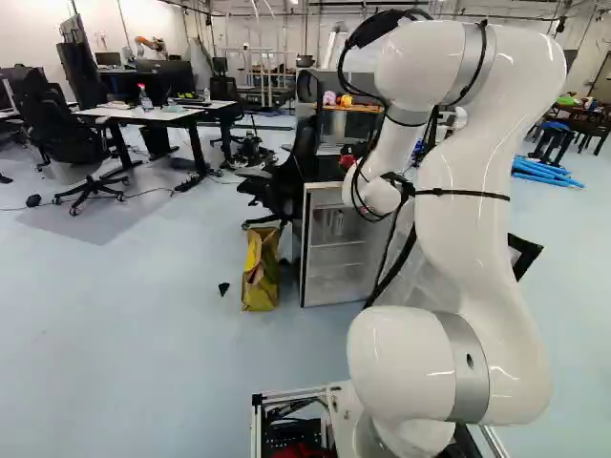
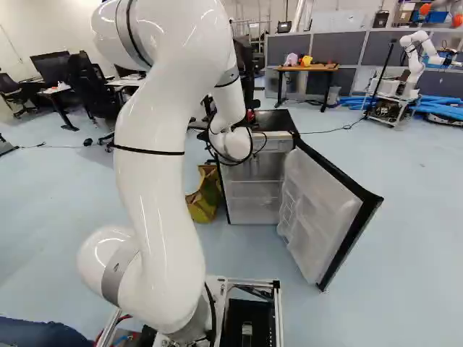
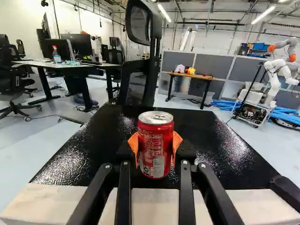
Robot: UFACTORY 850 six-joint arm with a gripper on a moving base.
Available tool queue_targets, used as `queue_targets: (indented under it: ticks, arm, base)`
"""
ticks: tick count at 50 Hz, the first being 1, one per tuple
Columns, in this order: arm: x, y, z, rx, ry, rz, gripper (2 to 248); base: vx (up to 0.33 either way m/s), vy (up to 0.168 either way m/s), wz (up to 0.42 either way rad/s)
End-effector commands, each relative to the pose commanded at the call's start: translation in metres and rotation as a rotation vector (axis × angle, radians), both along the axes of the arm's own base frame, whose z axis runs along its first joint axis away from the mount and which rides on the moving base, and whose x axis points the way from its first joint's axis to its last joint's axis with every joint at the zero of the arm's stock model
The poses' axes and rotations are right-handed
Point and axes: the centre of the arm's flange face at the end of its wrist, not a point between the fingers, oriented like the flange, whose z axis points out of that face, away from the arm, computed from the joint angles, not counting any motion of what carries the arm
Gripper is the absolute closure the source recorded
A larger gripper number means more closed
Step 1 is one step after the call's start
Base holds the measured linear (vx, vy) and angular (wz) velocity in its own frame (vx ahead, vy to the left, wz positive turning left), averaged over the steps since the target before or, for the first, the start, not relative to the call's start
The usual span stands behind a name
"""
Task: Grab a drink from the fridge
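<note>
black pincer (image 3: 155,146) had a red can (image 3: 156,157) clasped between its orange pads (image 3: 133,146). upright, the can was over the black top (image 3: 220,150) of the fridge (image 2: 253,189); whether they touched, i couldn't tell. lower down, the fridge door (image 2: 309,210) hung wide open.

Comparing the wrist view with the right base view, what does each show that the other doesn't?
Only the wrist view: orange pads gripping a red can from both sides, and a bottle on a desk.

Only the right base view: the open fridge door, fridge shelves, and a yellow bag beside the fridge.

Both: the fridge's black top, a wooden table, blue tubes and another robot.
</note>
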Motion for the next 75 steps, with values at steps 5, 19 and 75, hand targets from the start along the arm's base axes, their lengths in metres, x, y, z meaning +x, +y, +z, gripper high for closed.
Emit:
queue_targets:
  ticks: [5,19,75]
  arm:
    - [0.0,0.0,-0.003,0.001,0.004,0.0,158]
    - [0.0,0.0,-0.004,0.001,0.006,0.0,158]
    - [-0.024,0.004,0.0,0.006,0.023,-0.005,3]
  base:
    - [0.0,0.0,0.0]
    - [0.0,0.0,0.0]
    - [0.0,0.0,0.0]
